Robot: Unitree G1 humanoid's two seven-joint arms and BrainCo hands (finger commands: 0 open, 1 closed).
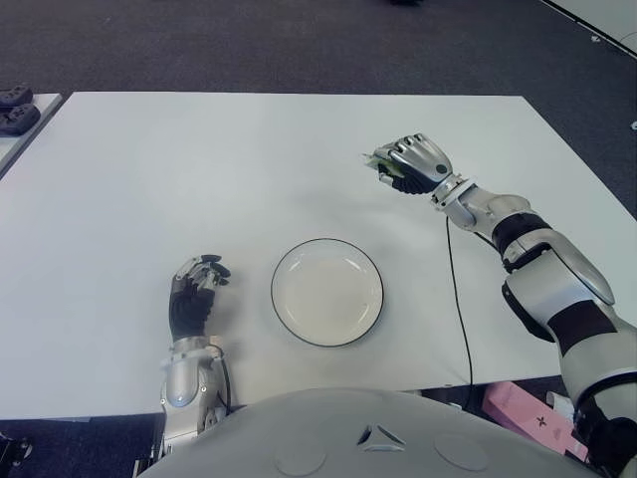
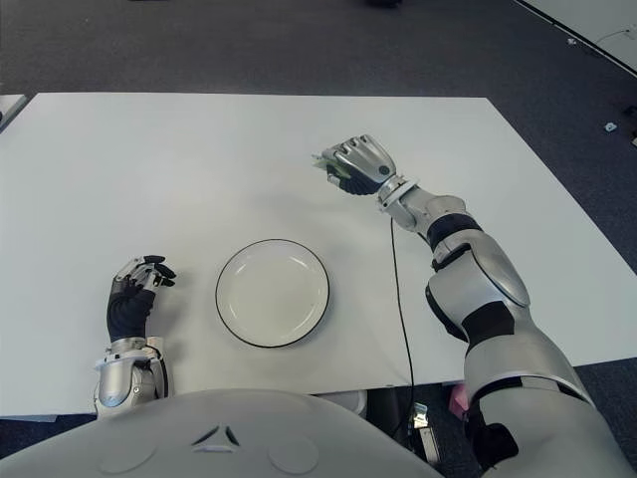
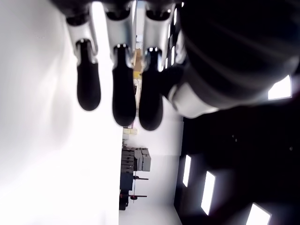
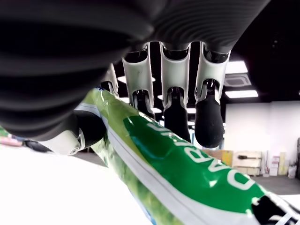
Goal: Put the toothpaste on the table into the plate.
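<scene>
White table point(image 1: 149, 169) spreads wide; right hand point(image 1: 413, 164) hovers beyond the plate point(image 1: 327, 292), to its right, fingers wrapped round the green toothpaste point(image 4: 187, 173), apparently clear of the surface; left hand point(image 1: 194, 294) sits left of the plate, fingers loose, empty.

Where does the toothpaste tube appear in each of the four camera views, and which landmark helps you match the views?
Left eye view: toothpaste held in the right hand, up and right of the plate.
Right eye view: the same tube peeks out under that hand, above the plate.
Left wrist view: not in it.
Right wrist view: green tube fills the foreground beneath the fingers.
Shared landmark: the white table.
</scene>
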